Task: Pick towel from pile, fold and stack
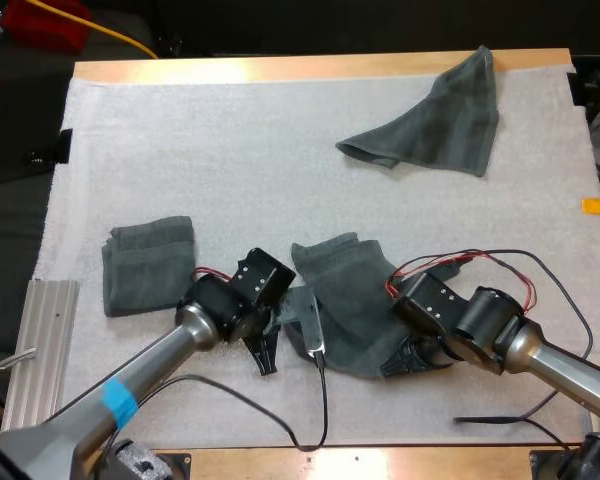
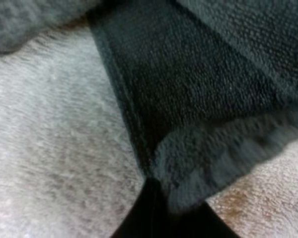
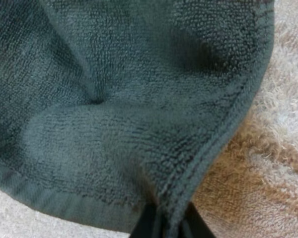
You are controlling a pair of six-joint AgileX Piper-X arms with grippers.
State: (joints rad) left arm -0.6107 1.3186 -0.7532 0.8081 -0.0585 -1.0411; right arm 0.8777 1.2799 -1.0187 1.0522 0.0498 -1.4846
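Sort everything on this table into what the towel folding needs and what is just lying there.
For the job:
middle towel, pinched by left gripper and right gripper
folded towel, the stack so far
crumpled towel, at the far side

Just lying there:
white mat, only the work surface
metal rail, beside the mat's near left corner

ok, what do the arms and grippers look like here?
The left arm and right arm are silver-grey tubes with rounded black joints. The left one wears a blue tape band. Both wrists carry red and black wires. The left gripper and right gripper have black fingers.
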